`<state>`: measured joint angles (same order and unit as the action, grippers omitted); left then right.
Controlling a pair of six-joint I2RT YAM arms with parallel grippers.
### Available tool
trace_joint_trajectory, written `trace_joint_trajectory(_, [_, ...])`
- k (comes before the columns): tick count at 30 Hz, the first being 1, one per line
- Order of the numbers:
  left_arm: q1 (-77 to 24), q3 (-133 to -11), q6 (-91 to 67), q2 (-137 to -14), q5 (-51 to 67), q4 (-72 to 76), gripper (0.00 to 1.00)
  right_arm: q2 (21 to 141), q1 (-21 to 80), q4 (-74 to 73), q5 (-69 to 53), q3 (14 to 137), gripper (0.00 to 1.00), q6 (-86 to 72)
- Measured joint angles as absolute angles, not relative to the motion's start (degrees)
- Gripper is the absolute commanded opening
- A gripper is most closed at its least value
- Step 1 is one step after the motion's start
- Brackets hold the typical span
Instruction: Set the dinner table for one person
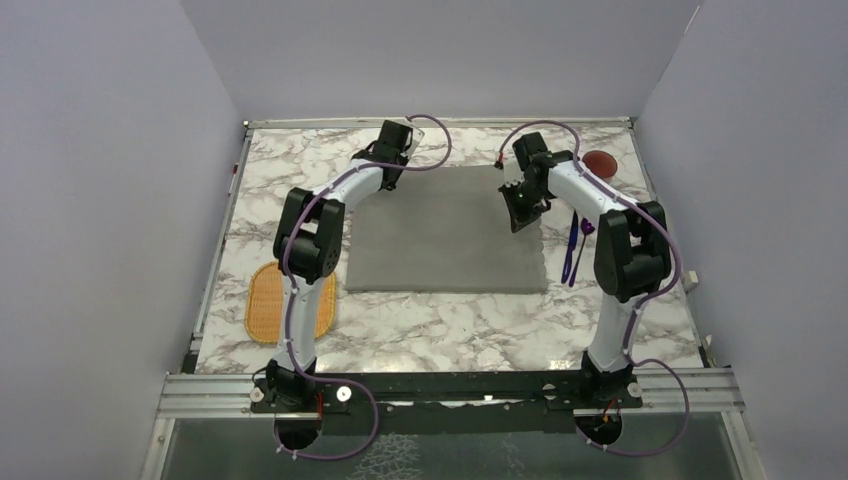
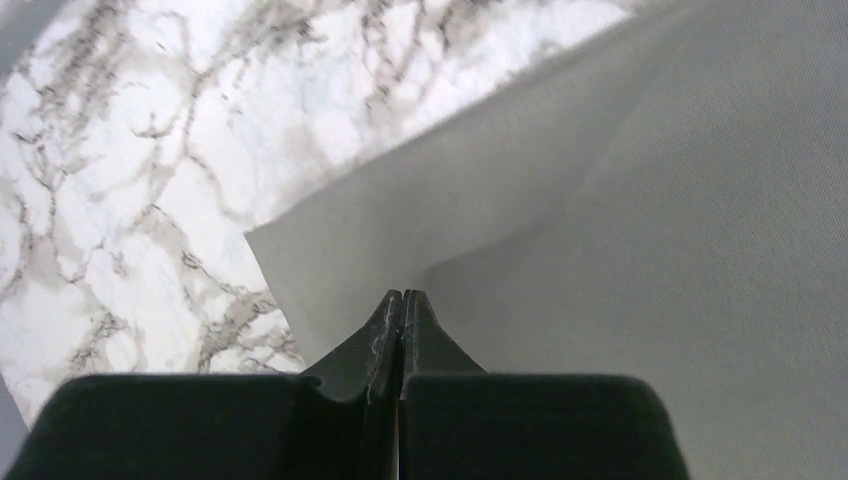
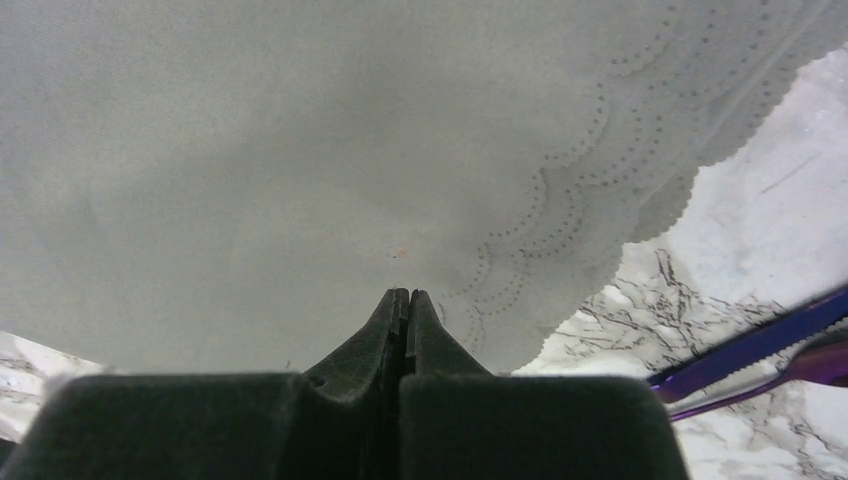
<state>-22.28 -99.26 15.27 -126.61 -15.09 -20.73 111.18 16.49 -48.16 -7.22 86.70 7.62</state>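
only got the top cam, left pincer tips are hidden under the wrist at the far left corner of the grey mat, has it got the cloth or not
Observer: No. The left wrist view shows the left pincer shut, with the placemat lying beneath its tips just inside the corner.
Operator: and the right one
Observer: The right pincer is shut too, and the cloth lies flat beneath its tips.
Operator: which edge is that, cant make it out
Observer: The scalloped one, with rows of small dots following the curves. Purple cutlery lies on the marble table just beyond it.
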Motion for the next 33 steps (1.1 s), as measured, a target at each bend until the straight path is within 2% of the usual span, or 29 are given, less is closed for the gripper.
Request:
trace_joint_trajectory(9, [-19.9, -104.57, 15.73, -130.63, -15.51, -16.69, 0.0, 115.66, 16.49, -49.08, -10.28, 86.7, 0.01, 7.62])
trace_joint_trajectory(33, [-17.41, -103.35, 18.7, -133.64, -22.15, -13.67, 0.0, 115.48, 16.47, -47.37, -10.85, 83.05, 0.01, 8.25])
